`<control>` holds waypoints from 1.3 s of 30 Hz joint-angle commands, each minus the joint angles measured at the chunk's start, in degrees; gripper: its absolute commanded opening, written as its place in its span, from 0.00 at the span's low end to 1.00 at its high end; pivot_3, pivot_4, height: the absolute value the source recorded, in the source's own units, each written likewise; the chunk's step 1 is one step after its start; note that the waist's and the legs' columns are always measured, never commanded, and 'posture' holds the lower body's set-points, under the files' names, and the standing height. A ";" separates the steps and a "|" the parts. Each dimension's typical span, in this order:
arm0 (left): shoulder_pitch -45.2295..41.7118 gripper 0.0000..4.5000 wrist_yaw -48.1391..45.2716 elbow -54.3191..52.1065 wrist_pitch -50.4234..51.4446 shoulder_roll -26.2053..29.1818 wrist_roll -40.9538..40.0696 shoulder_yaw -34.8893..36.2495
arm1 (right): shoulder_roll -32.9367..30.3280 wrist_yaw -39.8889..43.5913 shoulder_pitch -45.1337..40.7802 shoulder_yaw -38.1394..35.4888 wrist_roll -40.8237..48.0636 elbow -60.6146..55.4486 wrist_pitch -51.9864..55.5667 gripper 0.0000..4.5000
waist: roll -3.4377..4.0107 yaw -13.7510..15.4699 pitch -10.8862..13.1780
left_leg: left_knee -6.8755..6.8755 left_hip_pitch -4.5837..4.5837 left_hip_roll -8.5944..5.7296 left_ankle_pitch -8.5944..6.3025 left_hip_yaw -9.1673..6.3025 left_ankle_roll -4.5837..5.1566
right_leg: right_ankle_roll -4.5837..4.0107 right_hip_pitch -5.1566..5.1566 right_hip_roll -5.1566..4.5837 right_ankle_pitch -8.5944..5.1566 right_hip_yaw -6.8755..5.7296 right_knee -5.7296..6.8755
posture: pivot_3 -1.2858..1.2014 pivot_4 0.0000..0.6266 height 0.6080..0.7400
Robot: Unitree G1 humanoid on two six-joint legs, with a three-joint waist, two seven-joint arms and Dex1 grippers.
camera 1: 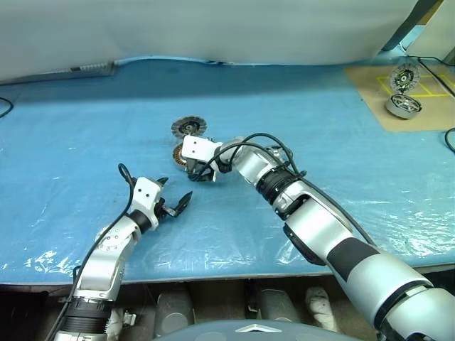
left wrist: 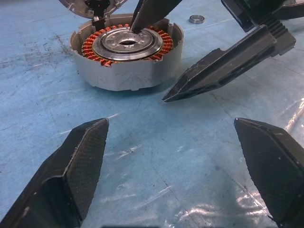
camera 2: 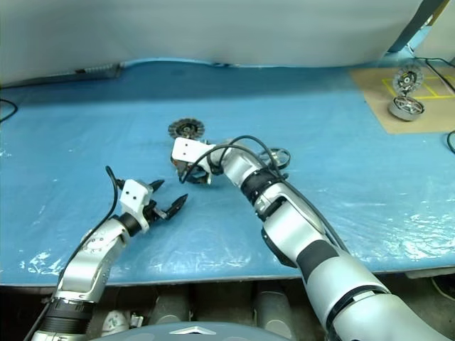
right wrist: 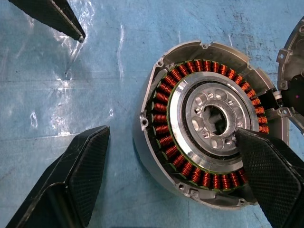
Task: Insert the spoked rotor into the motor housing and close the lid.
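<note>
**Bench** (camera 1: 78, 135), blue sheet.

- **Motor housing** (right wrist: 209, 137): about mid-bench, upright, copper windings exposed, cavity vacant.
- **Lid** (camera 1: 188, 127): hinged open, tipped back on the side of the housing toward the far edge, toothed face up.
- **Spoked rotor** (camera 2: 280, 155): apparently the dark wheel lying flat just right of the housing, partly hidden behind the right forearm. Not yet inserted.
- **Right gripper** (right wrist: 172, 134): jaws spread, nothing held. Angled down over the housing, one finger above the grey centre, the other outside the wall.
- **Left gripper** (camera 1: 175, 192): jaws spread, nothing held. Near the housing on the side toward the front edge, aimed at it.

Governing relation: rotor to the right of the housing, so nearer the right arm. Likely need: right gripper drawn back rightward to collect it, flat face kept level for seating.
</note>
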 commanded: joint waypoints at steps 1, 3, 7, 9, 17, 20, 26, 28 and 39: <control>-0.04 1.00 0.27 -1.83 -0.61 -0.12 -0.58 0.55 | 1.50 1.00 -0.39 -0.68 -0.84 0.67 -2.41 0.99 | 0.00 -0.13 0.00 | 0.01 0.02 0.01 0.00 0.01 0.00 | -0.02 0.00 0.00 -0.01 0.00 0.03 | 0.52 0.24 1.00; 0.10 1.00 0.33 -1.81 -0.66 -0.16 -0.66 0.73 | 1.97 0.93 -0.33 -1.40 -0.87 0.48 -2.98 0.99 | 0.00 -0.31 0.00 | 0.02 0.05 0.04 -0.01 0.01 0.00 | -0.06 0.00 0.01 -0.04 0.00 0.09 | 0.52 0.24 1.00; 0.44 1.00 0.63 -1.53 -0.90 -0.18 -0.76 1.29 | 2.73 0.66 -0.56 -2.66 -0.67 -0.61 -4.67 0.99 | 0.00 -0.93 0.00 | 0.10 0.01 0.15 -0.01 0.02 0.01 | -0.13 -0.09 0.12 -0.08 0.00 0.23 | 0.52 0.24 1.00; 0.48 1.00 0.74 -1.41 -0.95 -0.15 -0.76 1.34 | 2.98 0.46 -0.77 -3.10 -0.82 -0.52 -5.00 0.99 | 0.00 -0.98 0.00 | 0.15 -0.03 0.24 -0.01 0.03 0.01 | -0.23 -0.20 0.20 -0.14 0.01 0.39 | 0.52 0.24 1.00; 0.31 1.00 0.80 -1.19 -0.96 -0.26 -0.65 0.94 | 4.18 0.25 -0.91 -3.71 -1.00 0.73 -4.59 0.99 | 0.02 -0.93 0.01 | 0.35 -0.03 0.68 -0.11 0.05 -0.20 | -0.44 -0.26 0.58 -0.17 0.00 0.62 | 0.52 0.24 1.00; 0.19 1.00 0.89 -1.27 -0.86 -0.34 -0.63 0.88 | 4.66 0.61 -0.92 -3.75 -1.06 2.38 -3.68 0.99 | 0.02 -0.96 0.01 | 0.35 -0.01 0.70 -0.10 0.04 -0.21 | -0.48 -0.27 0.62 -0.16 0.01 0.65 | 0.52 0.24 1.00; 0.28 1.00 1.21 -1.55 -0.70 -0.48 -0.63 0.85 | 5.21 2.03 -1.42 -4.75 -1.20 5.30 -2.13 0.99 | 0.03 -0.96 0.01 | 0.35 -0.01 0.71 -0.10 0.05 -0.22 | -0.50 -0.30 0.65 -0.15 0.02 0.66 | 0.52 0.24 1.00; 0.28 1.00 1.32 -1.59 -0.70 -0.53 -0.63 0.78 | 5.41 2.31 -1.94 -5.20 -1.30 6.26 -1.12 0.99 | 0.03 -0.95 0.01 | 0.36 -0.01 0.71 -0.10 0.05 -0.22 | -0.50 -0.30 0.65 -0.15 0.03 0.67 | 0.52 0.24 1.00; 0.11 1.00 1.25 -1.45 -0.78 -0.26 -0.78 1.39 | 5.49 3.09 -2.38 -6.72 -2.11 7.83 0.52 0.36 | 0.03 -0.97 0.01 | 0.35 0.05 0.72 -0.10 0.07 -0.22 | -0.52 -0.29 0.65 -0.15 0.04 0.69 | 0.52 0.24 1.00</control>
